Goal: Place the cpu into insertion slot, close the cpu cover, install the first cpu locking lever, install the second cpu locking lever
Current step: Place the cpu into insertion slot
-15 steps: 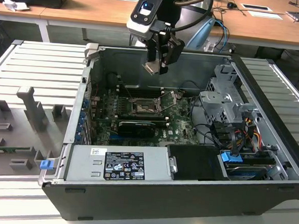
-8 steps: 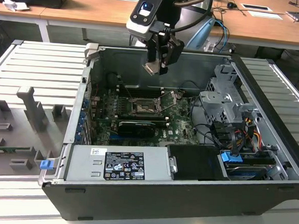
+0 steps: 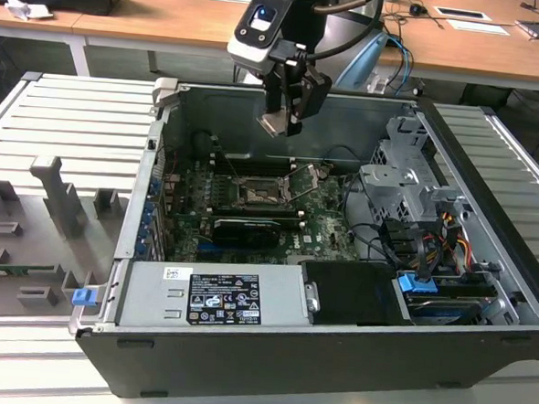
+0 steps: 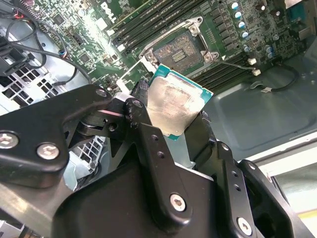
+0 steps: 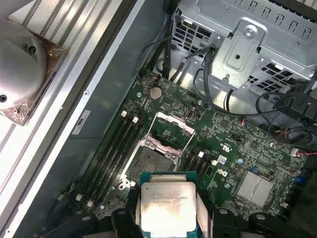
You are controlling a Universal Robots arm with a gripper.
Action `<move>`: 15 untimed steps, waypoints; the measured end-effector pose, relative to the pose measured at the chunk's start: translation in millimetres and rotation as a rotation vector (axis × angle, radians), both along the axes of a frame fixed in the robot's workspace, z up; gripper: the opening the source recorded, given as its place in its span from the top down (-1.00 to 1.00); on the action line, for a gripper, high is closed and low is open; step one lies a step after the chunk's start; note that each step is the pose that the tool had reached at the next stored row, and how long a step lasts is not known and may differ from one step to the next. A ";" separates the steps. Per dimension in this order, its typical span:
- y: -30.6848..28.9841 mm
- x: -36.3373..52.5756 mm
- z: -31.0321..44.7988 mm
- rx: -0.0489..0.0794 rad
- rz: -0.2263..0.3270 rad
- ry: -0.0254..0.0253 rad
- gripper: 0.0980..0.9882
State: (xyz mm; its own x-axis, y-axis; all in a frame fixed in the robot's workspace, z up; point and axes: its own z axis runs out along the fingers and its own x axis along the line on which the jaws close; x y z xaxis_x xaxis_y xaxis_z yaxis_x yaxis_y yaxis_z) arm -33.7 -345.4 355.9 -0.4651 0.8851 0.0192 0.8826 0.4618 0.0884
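hovering above the slot [image 3: 254,194], cpu [image 5: 168,206] is held clamped in the pincer [image 4: 173,108]; cover [image 5: 176,121] is seen raised.

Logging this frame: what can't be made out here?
- cpu underside: faces away from both wrist views.
- cpu edges where the gripper clamps: covered by its fingers, second wrist view.
- insertion slot contacts: too small, every view.
- cpu cover hinge: too small, exterior view.
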 end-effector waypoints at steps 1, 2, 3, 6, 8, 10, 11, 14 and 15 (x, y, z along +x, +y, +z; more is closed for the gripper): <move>0.0 0.0 -0.1 0.000 0.000 0.0000 0.01; 0.0 0.0 -0.3 0.000 -0.001 0.0000 0.01; 0.0 0.0 -0.4 0.000 -0.001 0.0000 0.01; 0.0 0.0 -0.7 0.000 -0.005 0.0000 0.01; 0.0 0.0 -0.8 0.000 -0.013 -0.0001 0.01; 0.0 0.0 -1.2 0.000 -0.045 -0.0001 0.01; 0.0 0.0 -1.4 0.000 -0.064 0.0000 0.01; 0.0 0.0 -2.0 0.000 -0.115 -0.0001 0.01; 0.0 0.0 -2.2 0.000 -0.132 -0.0001 0.01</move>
State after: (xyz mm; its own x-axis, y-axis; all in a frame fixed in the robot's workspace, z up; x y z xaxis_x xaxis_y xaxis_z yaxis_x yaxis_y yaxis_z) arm -33.7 -345.4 353.7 -0.3443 0.9387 0.0193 0.9357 0.3414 0.0885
